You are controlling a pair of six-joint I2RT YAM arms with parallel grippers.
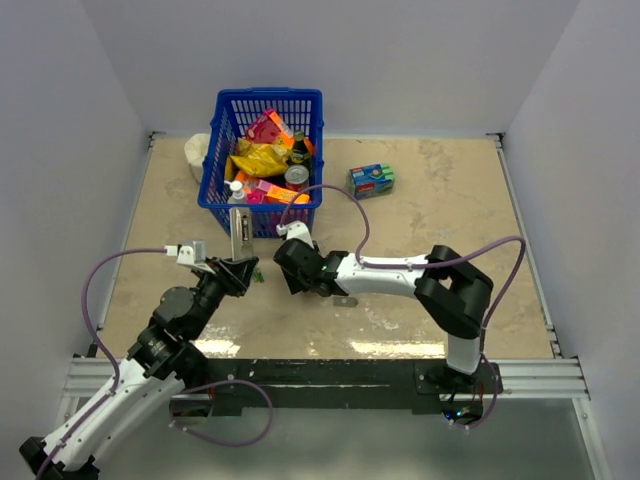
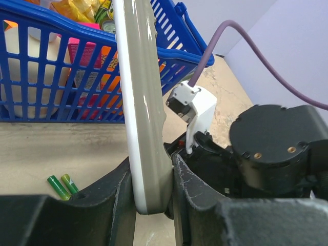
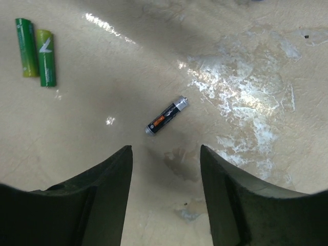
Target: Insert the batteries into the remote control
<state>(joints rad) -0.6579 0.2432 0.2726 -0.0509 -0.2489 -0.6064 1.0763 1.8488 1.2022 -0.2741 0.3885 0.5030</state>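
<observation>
My left gripper [image 1: 236,268] is shut on the lower end of the grey remote control [image 1: 240,231] and holds it upright, just in front of the basket. In the left wrist view the remote [image 2: 139,102] stands clamped between both fingers [image 2: 197,205]. My right gripper [image 1: 291,268] is open and empty, pointing down at the table just right of the left one. In the right wrist view one dark battery [image 3: 166,116] with an orange mark and a silver tip lies on the table just ahead of the open gripper [image 3: 165,151]. A second dark battery shows in the open compartment of the remote.
A blue basket [image 1: 212,165] full of groceries stands at the back. A bright-green pair of sticks [image 3: 36,51] lies left of the battery and also shows in the left wrist view [image 2: 64,185]. A blue-green box [image 1: 371,180] sits at the back right. A small grey piece [image 1: 346,300] lies under the right arm.
</observation>
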